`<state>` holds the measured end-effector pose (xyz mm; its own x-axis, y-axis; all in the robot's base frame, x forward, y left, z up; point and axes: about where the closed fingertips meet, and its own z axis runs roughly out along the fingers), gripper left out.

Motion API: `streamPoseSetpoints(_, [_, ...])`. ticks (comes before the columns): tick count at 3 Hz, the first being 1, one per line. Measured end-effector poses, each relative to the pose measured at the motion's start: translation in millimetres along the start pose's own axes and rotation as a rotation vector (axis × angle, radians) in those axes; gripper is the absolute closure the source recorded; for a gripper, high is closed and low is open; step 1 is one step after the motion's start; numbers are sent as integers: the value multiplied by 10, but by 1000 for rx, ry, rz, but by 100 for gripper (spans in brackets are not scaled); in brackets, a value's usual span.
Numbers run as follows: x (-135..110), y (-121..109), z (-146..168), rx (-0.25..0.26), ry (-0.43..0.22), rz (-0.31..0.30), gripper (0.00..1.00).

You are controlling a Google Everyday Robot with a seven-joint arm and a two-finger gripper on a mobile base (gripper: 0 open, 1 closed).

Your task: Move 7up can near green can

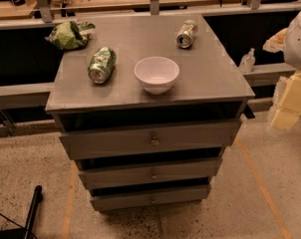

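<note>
The 7up can (186,34), silvery-white with green marks, lies on its side at the back right of the grey cabinet top (210,78). The green can (101,64), bright green with pale patterning, lies on its side at the left, its silver top facing the front. A white bowl (156,74) stands between them, nearer the green can. My gripper (286,108), pale yellow, hangs at the right edge of the view, beyond the cabinet's right side and higher than its top, far from both cans. My white arm (299,34) shows above it.
A wrinkled green bag (68,35) lies at the cabinet's back left corner. The cabinet has three drawers (150,139), slightly open. A small clear bottle (247,60) stands on a ledge to the right. A railing and wooden table run behind. A black rod (32,210) lies on the floor at the lower left.
</note>
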<state>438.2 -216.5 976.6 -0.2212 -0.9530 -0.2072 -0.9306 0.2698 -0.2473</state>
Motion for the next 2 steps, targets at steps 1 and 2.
streamPoseSetpoints(1, [0, 0, 0, 0, 0, 0, 0])
streamPoseSetpoints(2, [-6, 8, -31, -2, -25, 0, 0])
